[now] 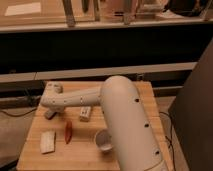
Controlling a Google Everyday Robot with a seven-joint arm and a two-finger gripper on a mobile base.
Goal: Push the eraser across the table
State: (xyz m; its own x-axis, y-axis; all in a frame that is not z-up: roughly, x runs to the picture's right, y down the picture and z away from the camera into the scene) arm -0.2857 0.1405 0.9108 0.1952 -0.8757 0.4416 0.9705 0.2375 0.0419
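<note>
The white flat rectangular eraser [47, 141] lies at seven o'clock on the light wooden plank desk [80, 151], apart from the jaws, which hang at nine o'clock from the thick white robot arm [125, 120]; their opening cannot be told. A white round cup [103, 140] stands at six o'clock, contents unclear, with a red tapered object [67, 131] between it and the eraser

Dark shelving [100, 50], greyish floor [14, 142]
</note>
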